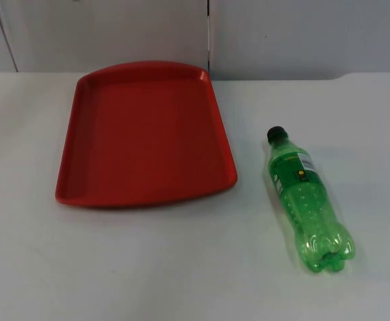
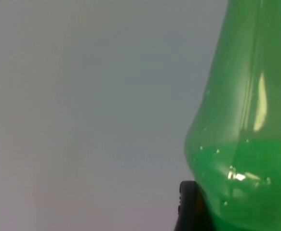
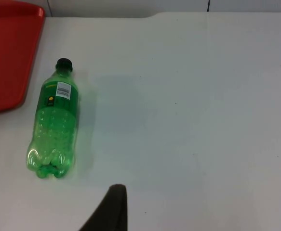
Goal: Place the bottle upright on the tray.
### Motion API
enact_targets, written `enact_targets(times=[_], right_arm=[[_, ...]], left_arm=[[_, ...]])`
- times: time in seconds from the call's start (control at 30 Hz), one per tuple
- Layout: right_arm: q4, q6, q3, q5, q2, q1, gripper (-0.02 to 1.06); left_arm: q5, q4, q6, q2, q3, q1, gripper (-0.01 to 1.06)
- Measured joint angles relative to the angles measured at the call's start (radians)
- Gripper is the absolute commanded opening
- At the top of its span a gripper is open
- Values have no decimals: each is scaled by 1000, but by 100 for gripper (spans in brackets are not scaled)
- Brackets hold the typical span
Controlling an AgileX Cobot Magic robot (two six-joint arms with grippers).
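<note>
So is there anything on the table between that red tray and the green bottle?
No. In the top view, only bare white table separates the red tray from the green bottle, which lies on its side.

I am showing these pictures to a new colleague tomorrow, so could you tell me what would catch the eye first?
First the red tray, lying flat and bare on the white table toward the wall. Then the green bottle, lying on its side on the table to the tray's right, apart from it, its black cap pointing to the wall. The left wrist view shows green plastic very close up, next to a black fingertip.
</note>
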Motion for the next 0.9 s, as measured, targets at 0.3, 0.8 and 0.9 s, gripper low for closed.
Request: enact_targets(times=[0.3, 0.8, 0.9], right_arm=[[0, 0, 0, 0, 0, 0, 105], [0, 0, 0, 0, 0, 0, 105], [0, 0, 0, 0, 0, 0, 105]], left_arm=[[-195, 8, 84, 193, 0, 0, 0], [-509, 95, 156, 399, -2, 0, 0], [-526, 95, 175, 426, -2, 0, 0]])
